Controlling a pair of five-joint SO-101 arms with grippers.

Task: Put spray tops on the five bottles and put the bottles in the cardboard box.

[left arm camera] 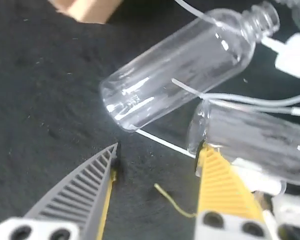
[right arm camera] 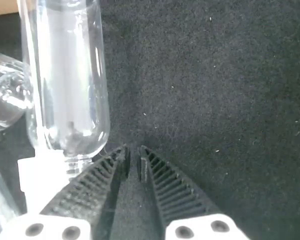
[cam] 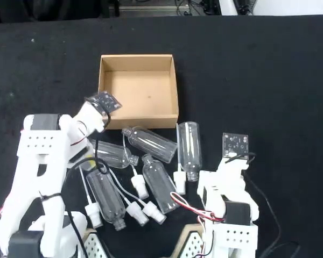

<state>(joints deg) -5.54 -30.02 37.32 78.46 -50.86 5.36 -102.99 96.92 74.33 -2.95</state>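
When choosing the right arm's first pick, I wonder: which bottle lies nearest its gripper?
The rightmost bottle in the high view: its neck alone lies beside the right gripper.

Both arms are white printed plastic with black motor blocks at the joints. The left arm (cam: 40,172) trails black cable (cam: 70,220), and the right arm (cam: 229,209) a loop of red-and-white wire (cam: 182,201). The left pincer (left arm camera: 158,150) has one grey ribbed finger and one yellow, the right pincer (right arm camera: 133,150) two black ribbed ones, all on white bases with dark screw holes.

Bottles (cam: 151,144) and spray tops (cam: 139,188) — just before the cardboard box (cam: 151,121)
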